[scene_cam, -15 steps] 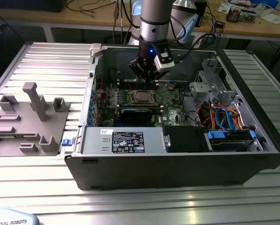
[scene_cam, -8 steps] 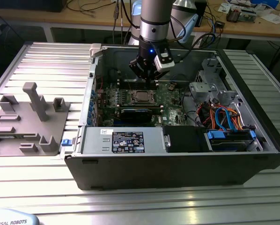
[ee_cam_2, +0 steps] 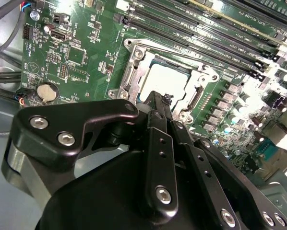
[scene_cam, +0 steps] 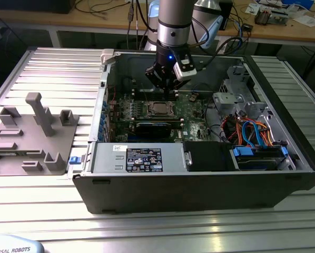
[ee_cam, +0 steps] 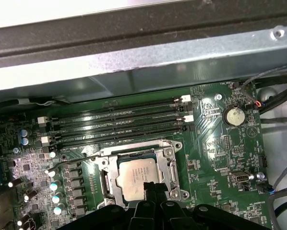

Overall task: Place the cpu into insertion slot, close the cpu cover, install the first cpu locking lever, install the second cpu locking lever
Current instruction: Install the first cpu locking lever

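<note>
The cpu (ee_cam: 133, 180), a dull silver square, sits in the insertion slot (ee_cam_2: 134, 51) on the green motherboard (ee_cam_2: 81, 57). The silvery cpu cover (ee_cam: 171, 165) lies flat around it, and the chip (ee_cam_2: 165, 79) shows through its window. My gripper (ee_cam_2: 156, 97) is shut with nothing between its black fingers (ee_cam_2: 155, 143). Its tips hover at the edge of the cover in both wrist views, just over the cpu's rim (ee_cam: 152, 186). In the exterior view the gripper (scene_cam: 169, 93) hangs a little behind the cpu (scene_cam: 158, 108). A thin wire lever (ee_cam: 79, 158) runs out from one side of the socket.
Long black memory slots (ee_cam: 119, 120) run beside the socket. The grey case wall (scene_cam: 107, 100) is close on the exterior view's left, and a drive cage with coloured cables (scene_cam: 252, 129) on its right. A silver power supply (scene_cam: 139, 158) is at the front. A grey fixture (scene_cam: 36, 132) stands outside the case.
</note>
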